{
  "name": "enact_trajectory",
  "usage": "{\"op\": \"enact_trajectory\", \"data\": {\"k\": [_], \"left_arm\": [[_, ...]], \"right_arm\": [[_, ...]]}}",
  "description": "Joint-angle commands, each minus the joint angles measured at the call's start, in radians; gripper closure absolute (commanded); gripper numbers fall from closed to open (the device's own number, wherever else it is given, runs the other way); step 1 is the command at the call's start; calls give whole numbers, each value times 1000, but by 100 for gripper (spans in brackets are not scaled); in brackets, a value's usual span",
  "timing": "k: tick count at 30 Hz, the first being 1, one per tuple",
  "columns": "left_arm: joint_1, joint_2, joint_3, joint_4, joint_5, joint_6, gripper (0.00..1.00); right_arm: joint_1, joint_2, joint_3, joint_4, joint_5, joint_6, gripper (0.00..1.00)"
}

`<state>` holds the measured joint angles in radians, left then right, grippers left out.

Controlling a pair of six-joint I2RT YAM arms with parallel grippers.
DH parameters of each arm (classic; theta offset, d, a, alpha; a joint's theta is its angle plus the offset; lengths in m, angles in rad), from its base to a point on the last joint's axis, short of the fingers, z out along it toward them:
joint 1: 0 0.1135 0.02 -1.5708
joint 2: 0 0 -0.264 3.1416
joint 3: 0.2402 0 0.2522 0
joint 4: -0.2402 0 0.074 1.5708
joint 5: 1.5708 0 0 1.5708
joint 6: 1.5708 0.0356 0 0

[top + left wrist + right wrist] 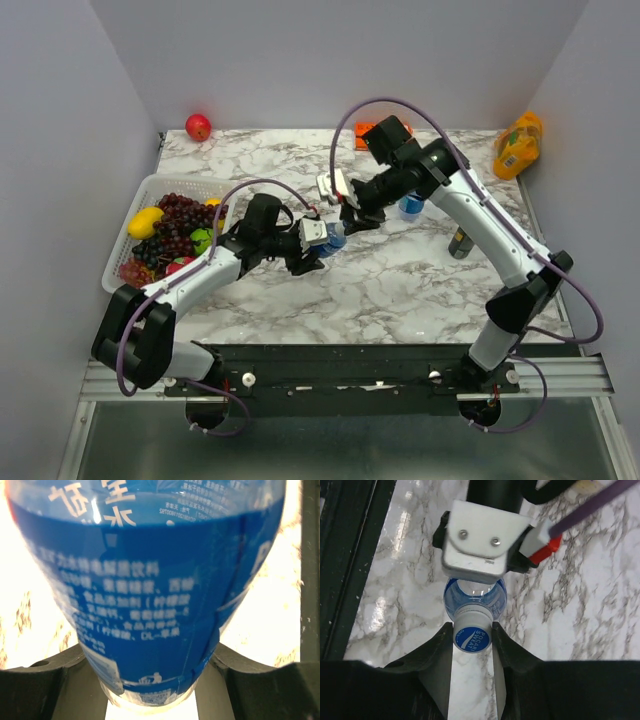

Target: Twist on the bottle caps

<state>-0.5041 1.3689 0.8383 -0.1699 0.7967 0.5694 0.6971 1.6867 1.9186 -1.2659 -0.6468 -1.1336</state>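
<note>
The marble bench [400, 290] carries everything. Both arms are bolted at its near edge. The left arm [195, 280] reaches toward the middle of the bench. The right arm [490, 220] rises along the right side and bends back toward the middle.

A white basket [113, 268] heaped with fruit sits against the left edge. An orange juice bottle [518, 147] stands in the far right corner.

The bottle [150, 605] being worked on is near the middle of the bench. The left end effector [325, 242] is clenched around its blue label, with a dark finger [45, 690] pressed to each side of the body. A second bottle [411, 207] stands a little toward the far right of the first, just beside the right forearm and partly hidden by it. I cannot tell whether it is capped.

A dark can [460, 243] stands upright toward the right edge, under the right arm. A red apple [198, 126] lies in the far left corner.

The blue bottle cap [472, 639] sits on the neck of the held bottle. The right end effector [472, 631] is clamped on it from above, one finger [440, 652] touching each side of its rim. How far the cap is threaded on cannot be told.
</note>
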Motion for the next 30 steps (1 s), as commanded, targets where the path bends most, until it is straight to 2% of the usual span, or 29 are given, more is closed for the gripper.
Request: {"op": "enact_trajectory", "data": {"k": [1,3,4,6,7,10,12,13,15,17,19,20,24,30], "left_arm": [[-42,-97,-88,332,-302,-172,100],[-62,-116,-108,368,-381,-181,100],[-66,-116,-108,368,-395,-183,100],[-67,-110,-108,357,-407,-189,100],[-67,-110,-110,354,-404,-180,100],[-67,-114,-120,327,-363,-163,100],[-65,-117,-126,297,-329,-158,100],[-65,-120,-128,284,-300,-155,100],[-65,-117,-125,255,-229,-146,100],[-63,-119,-120,241,-194,-138,100],[-63,-117,-117,237,-165,-137,100],[-63,-117,-111,237,-157,-135,100],[-65,-110,-96,237,-137,-128,100],[-65,-102,-82,240,-110,-137,100]], "right_arm": [[-46,177,140,37,-20,631,84],[-99,253,207,2,-175,850,84],[-129,270,176,32,-235,1008,79],[-134,261,164,48,-264,985,72],[-143,275,207,37,-263,932,57],[-163,284,388,43,-182,801,39],[-169,228,396,126,-136,718,34],[-169,188,326,152,-136,595,32],[-168,66,210,200,-188,449,30],[-139,1,64,200,-165,240,27],[-96,-56,2,116,-133,29,27],[-85,-70,-47,94,-108,-13,27],[-59,-116,-133,121,-93,-40,26],[-42,-96,-125,140,-96,8,28]]}}
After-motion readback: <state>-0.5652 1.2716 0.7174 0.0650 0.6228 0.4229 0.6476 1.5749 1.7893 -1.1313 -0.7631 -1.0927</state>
